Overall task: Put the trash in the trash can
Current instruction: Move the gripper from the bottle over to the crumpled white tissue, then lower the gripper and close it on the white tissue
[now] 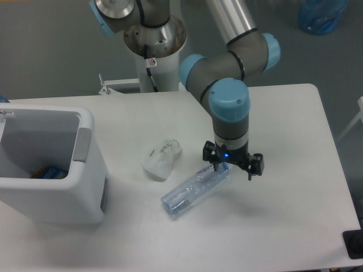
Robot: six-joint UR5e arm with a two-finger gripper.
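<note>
A clear crinkled plastic bottle (193,190) lies on its side on the white table, slanting from lower left to upper right. A crumpled white paper wad (160,158) rests just to its upper left. These two are the trash. The trash can (85,141), a large white bin with a grey handle panel, stands at the left edge. My gripper (229,164) hangs open, pointing down over the bottle's upper right end, with nothing held between its fingers.
The arm's pedestal (153,51) stands behind the table. Something coloured (48,171) lies at the bottom of the bin. A blue object (320,14) sits on the floor at the top right, and a black item (353,243) at the table's lower right corner.
</note>
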